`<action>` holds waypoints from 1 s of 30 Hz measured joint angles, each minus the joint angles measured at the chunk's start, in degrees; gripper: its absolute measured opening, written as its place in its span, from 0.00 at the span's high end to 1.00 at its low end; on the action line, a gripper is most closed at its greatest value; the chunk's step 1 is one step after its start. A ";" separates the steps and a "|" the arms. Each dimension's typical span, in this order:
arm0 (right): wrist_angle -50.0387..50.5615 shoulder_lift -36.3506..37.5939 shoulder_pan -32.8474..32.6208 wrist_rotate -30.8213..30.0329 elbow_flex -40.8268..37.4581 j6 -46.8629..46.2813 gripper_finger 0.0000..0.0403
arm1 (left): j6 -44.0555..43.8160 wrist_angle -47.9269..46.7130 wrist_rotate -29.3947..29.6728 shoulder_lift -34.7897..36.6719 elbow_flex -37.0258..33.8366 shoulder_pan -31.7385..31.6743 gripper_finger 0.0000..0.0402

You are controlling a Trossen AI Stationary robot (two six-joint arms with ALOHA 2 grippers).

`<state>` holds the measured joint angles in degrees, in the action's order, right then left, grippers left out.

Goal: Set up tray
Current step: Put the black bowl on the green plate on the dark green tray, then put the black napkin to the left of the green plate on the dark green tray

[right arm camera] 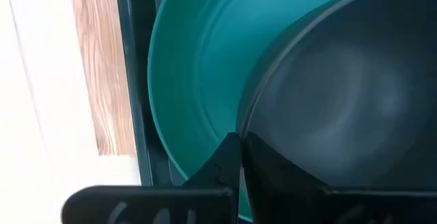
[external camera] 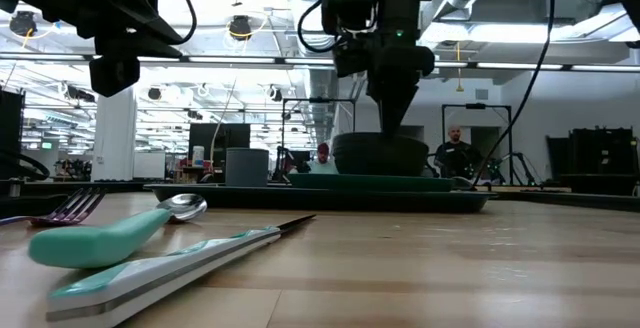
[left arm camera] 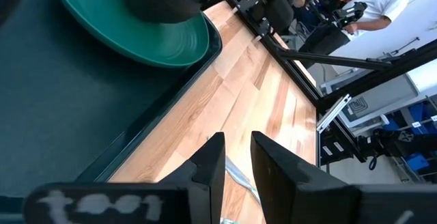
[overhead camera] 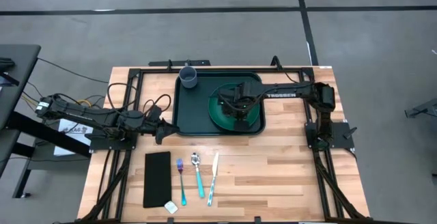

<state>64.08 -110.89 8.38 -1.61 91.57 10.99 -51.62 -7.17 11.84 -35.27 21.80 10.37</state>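
The right gripper (overhead camera: 240, 108) is over the right half of the tray (overhead camera: 184, 115), directly above the green plate (overhead camera: 222, 115). Its fingers are nearly closed on the rim of a dark bowl (right arm camera: 355, 94) — one finger inside the wall, one outside — and the bowl sits on the plate or just above it; from the low view I cannot tell for sure whether it already touches.

The tray lies with its long axis across the table, at the far side, with a grey cup (overhead camera: 188, 78) in its far left corner.

The left gripper (overhead camera: 162, 130) hangs just outside the tray's near left corner, fingers a little apart and holding nothing. From this gripper the cutlery lies close, toward the near edge: fork (overhead camera: 181, 172), spoon (overhead camera: 197, 174), knife (overhead camera: 213, 177), all with handles along the near-far direction, and the black napkin (overhead camera: 157, 178) beside them. In my judgement the left arm is the nearer one for these pieces.
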 joint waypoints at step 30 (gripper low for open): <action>3.29 -0.02 -2.29 -2.21 13.89 -2.95 0.84 | -1.74 0.06 -4.73 0.02 0.00 -0.02 0.85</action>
<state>67.37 -110.91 6.09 -3.81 105.46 8.03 -53.36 -7.11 7.10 -35.25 21.80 10.35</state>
